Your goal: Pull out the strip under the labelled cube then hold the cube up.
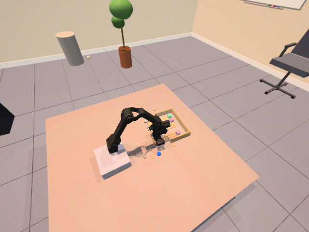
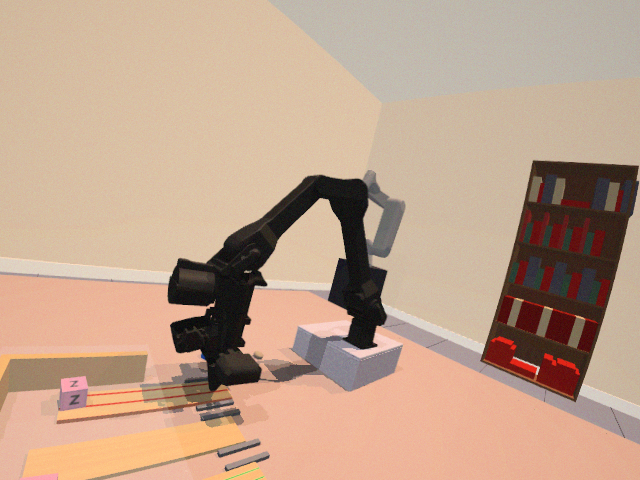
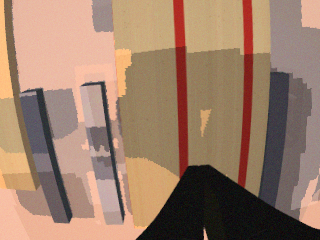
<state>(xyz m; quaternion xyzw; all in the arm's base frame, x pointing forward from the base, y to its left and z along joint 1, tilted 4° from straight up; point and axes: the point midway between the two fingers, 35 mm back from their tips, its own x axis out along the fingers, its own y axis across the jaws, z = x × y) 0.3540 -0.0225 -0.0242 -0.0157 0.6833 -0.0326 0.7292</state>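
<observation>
The labelled cube, a pink cube [image 1: 177,132] [image 2: 73,393] marked Z, rests on the inner end of a wooden strip [image 2: 118,409] [image 3: 215,30] with two red lines. My gripper [image 2: 212,387] [image 3: 197,175] is shut with nothing between the fingers. It points down over the outer end of that strip, its tips between the dark side bars. Whether the tips touch the strip cannot be told. A second pink cube [image 1: 172,120] and a green cube [image 1: 169,116] sit farther back; any marks on them are too small to read.
A low wooden wall [image 1: 180,121] [image 2: 77,374] surrounds the cubes on three sides. A plain strip [image 2: 129,441] and a green-lined strip [image 2: 248,471] lie alongside. Dark bars [image 2: 238,447] [image 3: 102,150] flank the outer strip ends. A blue disc [image 1: 159,153] and small bits lie nearby.
</observation>
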